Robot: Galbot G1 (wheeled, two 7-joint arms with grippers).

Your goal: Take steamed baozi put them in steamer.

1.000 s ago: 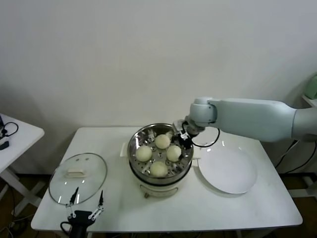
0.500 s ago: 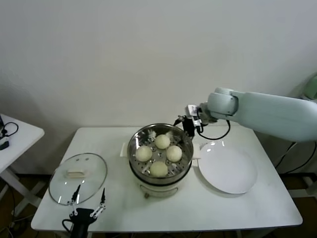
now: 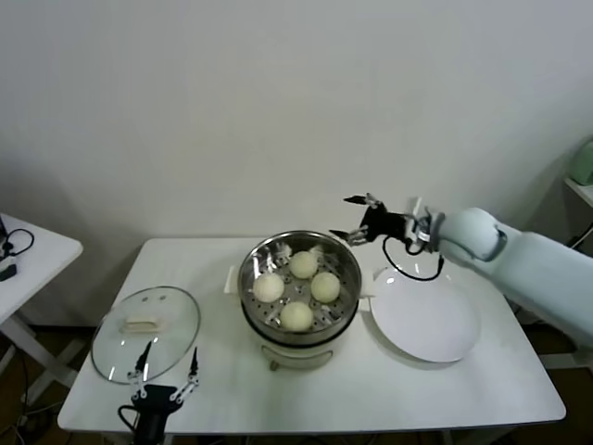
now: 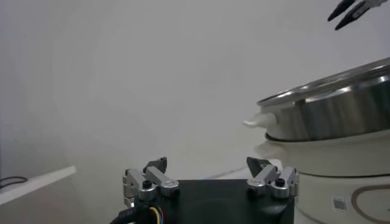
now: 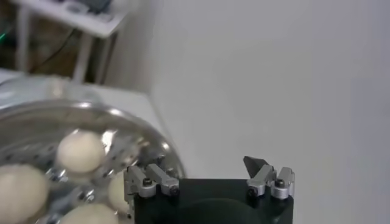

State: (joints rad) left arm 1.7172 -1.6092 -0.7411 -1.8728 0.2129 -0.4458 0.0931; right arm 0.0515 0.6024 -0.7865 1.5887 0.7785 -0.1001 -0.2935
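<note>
Four cream-white baozi point(image 3: 296, 316) lie on the perforated tray inside the shiny steel steamer point(image 3: 345, 289) at the table's middle; several show in the right wrist view point(image 5: 79, 151). My right gripper point(image 3: 353, 218) is open and empty, raised in the air beyond the steamer's far right rim. My left gripper point(image 3: 167, 376) is open and empty at the table's near left edge, just in front of the glass lid. The left wrist view shows the steamer's side point(image 4: 341, 119).
A round glass lid with a white handle point(image 3: 146, 332) lies on the table's left. A flat white plate point(image 3: 424, 315) lies right of the steamer. A small white side table point(image 3: 28, 255) stands at far left.
My right gripper has risen from the steamer's far right rim and pulled back to the right, empty, the arm swinging away. The left arm has barely moved.
</note>
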